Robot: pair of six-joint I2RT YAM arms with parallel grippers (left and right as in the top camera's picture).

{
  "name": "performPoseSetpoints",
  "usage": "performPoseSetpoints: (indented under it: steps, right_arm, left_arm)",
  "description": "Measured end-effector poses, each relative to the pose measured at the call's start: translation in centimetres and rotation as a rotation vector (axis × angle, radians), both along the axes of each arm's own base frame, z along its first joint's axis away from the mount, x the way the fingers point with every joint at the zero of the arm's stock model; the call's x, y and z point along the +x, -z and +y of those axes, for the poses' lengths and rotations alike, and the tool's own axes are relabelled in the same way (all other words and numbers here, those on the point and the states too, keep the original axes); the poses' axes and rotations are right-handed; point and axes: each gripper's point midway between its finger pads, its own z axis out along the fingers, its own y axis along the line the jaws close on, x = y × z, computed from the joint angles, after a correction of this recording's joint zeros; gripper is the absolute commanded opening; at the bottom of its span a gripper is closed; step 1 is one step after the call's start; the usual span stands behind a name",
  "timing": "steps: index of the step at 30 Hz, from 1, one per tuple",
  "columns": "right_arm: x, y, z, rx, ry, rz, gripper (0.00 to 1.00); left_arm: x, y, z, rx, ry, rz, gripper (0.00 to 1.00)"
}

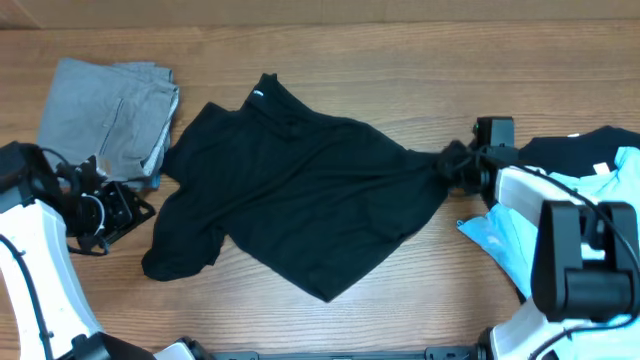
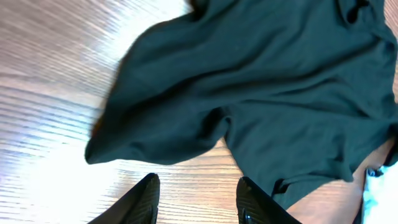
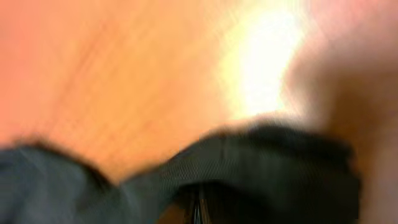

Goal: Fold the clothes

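Black T-shirt (image 1: 300, 190) lies crumpled in the middle of the table (image 1: 400, 60). White-labelled collar (image 1: 262, 98) points to the far edge; long axis slants far-left to near-right. Right gripper (image 1: 462, 165) jaws clenched on its right-side bunch, fabric taut there, likely to spread it flat. Left gripper (image 2: 199, 180) jaws apart, empty, beside the left sleeve (image 1: 180, 255).
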Motion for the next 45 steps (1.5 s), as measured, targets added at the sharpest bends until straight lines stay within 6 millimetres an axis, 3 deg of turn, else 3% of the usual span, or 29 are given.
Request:
performPoseSetpoints:
  steps: [5,9,11,14,16,19,24,28,29,32,34,35,38,45]
  right_arm:
    - [4.5,-0.2,-1.4,0.025,0.090,-0.072,0.04]
    - [7.1,-0.7,-4.3,-0.002,0.154,-0.071,0.04]
    - [8.0,-1.3,-5.9,-0.030,0.164,-0.056,0.15]
    - [8.8,-3.6,-7.2,-0.057,0.129,-0.028,0.31]
    - [9.6,-6.2,-7.5,-0.062,0.071,-0.035,0.39]
    - [9.4,-9.3,-6.7,-0.047,-0.015,-0.027,0.41]
    - [5.0,-14.2,-3.9,0.030,-0.118,0.052,0.41]
    - [-0.1,-15.8,-1.0,0.093,-0.189,0.191,0.43]
    - [-1.9,-15.7,0.4,0.106,-0.233,0.255,0.43]
    - [-4.4,-14.9,3.4,0.111,-0.333,0.340,0.44]
    - [-6.5,-14.2,6.2,0.103,-0.433,0.401,0.46]
    - [-8.5,-13.3,9.0,0.085,-0.530,0.450,0.47]
    - [-10.9,-12.2,11.6,0.042,-0.639,0.499,0.48]
    - [-18.9,-8.4,18.1,-0.087,-0.951,0.593,0.57]
  left_arm:
    - [0.6,-0.1,-2.2,-0.004,0.086,-0.001,0.46]
    - [1.4,-0.1,-4.2,0.004,0.170,-0.021,0.49]
    - [2.0,-0.2,-5.1,0.013,0.210,-0.041,0.50]
    - [2.7,-0.3,-6.1,0.024,0.254,-0.067,0.52]
    - [3.0,-0.3,-6.4,0.029,0.270,-0.080,0.53]
    - [3.3,-0.4,-6.5,0.034,0.276,-0.089,0.55]
    - [3.4,-0.4,-6.5,0.041,0.291,-0.099,0.57]
    - [3.4,-0.4,-6.5,0.046,0.308,-0.106,0.58]
    - [3.4,-0.4,-6.5,0.048,0.314,-0.109,0.59]
    - [3.6,-0.4,-6.4,0.053,0.320,-0.116,0.59]
    - [3.6,-0.4,-6.4,0.053,0.321,-0.116,0.60]
    - [3.5,-0.4,-6.4,0.053,0.321,-0.116,0.60]
    - [3.5,-0.4,-6.4,0.054,0.323,-0.117,0.61]
    - [3.5,-0.4,-6.4,0.054,0.324,-0.117,0.65]
